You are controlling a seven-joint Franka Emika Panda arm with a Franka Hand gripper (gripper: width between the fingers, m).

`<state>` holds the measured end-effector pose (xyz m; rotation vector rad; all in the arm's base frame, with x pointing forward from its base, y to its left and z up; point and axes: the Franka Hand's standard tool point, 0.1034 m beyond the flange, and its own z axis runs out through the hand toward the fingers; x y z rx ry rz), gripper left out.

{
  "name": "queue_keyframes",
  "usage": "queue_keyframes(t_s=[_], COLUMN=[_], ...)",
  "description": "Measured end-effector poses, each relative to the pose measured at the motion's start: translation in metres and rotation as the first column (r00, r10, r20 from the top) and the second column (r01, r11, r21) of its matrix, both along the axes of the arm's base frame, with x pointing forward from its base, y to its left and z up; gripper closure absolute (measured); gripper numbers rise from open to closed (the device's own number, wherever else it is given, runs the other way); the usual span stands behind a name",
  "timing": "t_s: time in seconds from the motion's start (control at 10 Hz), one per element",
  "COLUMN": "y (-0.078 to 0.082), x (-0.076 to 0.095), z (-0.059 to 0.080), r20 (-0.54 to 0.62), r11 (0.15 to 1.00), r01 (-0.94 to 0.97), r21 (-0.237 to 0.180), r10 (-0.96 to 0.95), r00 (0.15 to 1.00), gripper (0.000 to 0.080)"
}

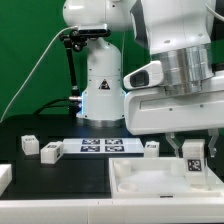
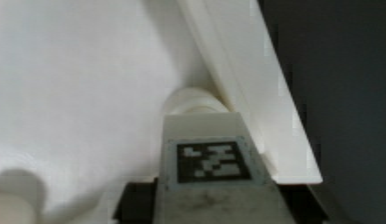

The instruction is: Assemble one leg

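The wrist view alone shows a round post against the panel's (image 2: pixel 83 90) raised rim (image 2: pixel 261 90). The tool (image 1: pixel 192 152) clamps this white, tagged block.

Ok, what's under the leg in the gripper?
The white panel lies under the leg, which the gripper holds beside the panel's raised rim. The leg's tip hides the spot below it, so contact or a hole there cannot be seen.
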<state>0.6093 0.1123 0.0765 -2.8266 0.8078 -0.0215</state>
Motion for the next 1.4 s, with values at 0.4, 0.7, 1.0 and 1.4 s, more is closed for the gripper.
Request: queue_keyframes(t_s=[0.4, 0.7, 1.0, 1.4], y=[0.0079, 0.0087, 0.0083, 0.0076], x=[0.0026, 0.0022, 0.0043, 0.0044], z=[-0.0017, -0.0015, 0.0026, 0.0016], r20=[-0.080, -0.080, -0.036, 0.038], r11=[0.925, 0.933, 0.999, 0.901], r01=[0.380, 0.360, 0.043, -0.424], r21=[0.017, 0.018, 0.010, -0.087], r10=[-0.377, -0.358, -0.043, 0.429], r00=[0.923, 0.930, 0.998, 0.903], gripper=[0.0508, 0.0507, 0.0180, 0.0151])
